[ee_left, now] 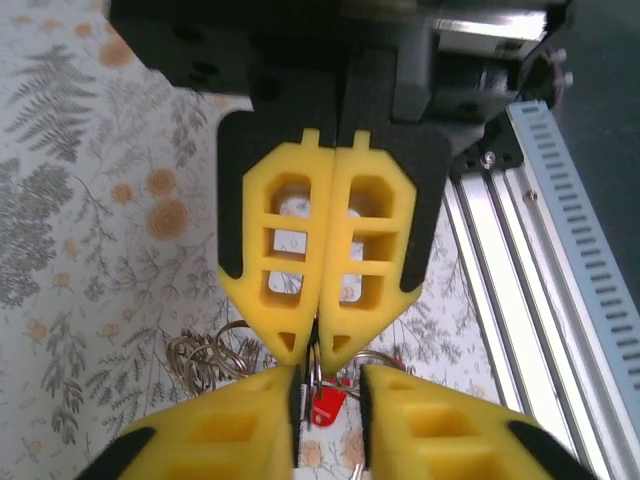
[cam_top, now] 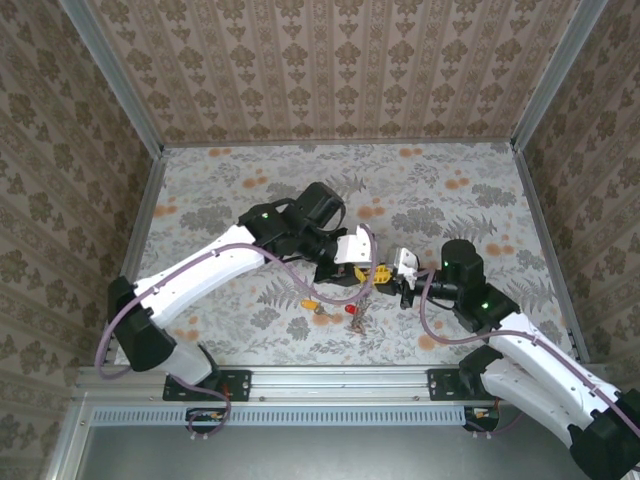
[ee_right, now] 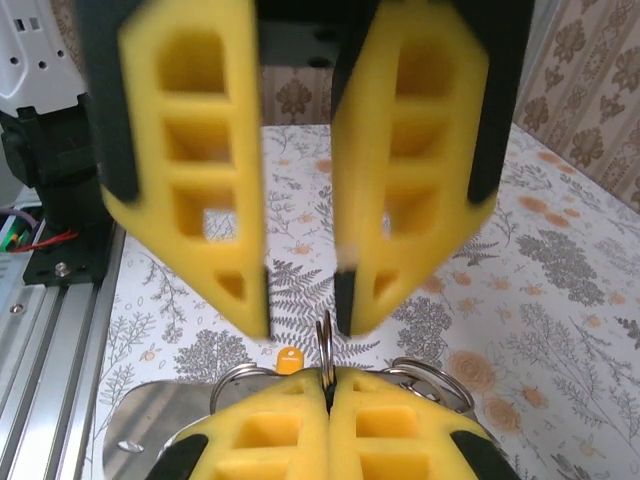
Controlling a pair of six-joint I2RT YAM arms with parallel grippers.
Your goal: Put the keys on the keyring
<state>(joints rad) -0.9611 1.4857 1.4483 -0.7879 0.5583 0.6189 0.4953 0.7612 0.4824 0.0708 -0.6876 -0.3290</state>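
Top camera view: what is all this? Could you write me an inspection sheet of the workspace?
Surface: table with a floral covering.
Job's things: keyring held edge-on between the arms; yellow key lies on the table; red key hangs from the keyring.
Grippers: left gripper open, tips around the keyring; right gripper shut on the keyring.
Cables: cable loops along the left arm.
Surroundings: wallpapered walls on three sides; metal rail at the near edge.
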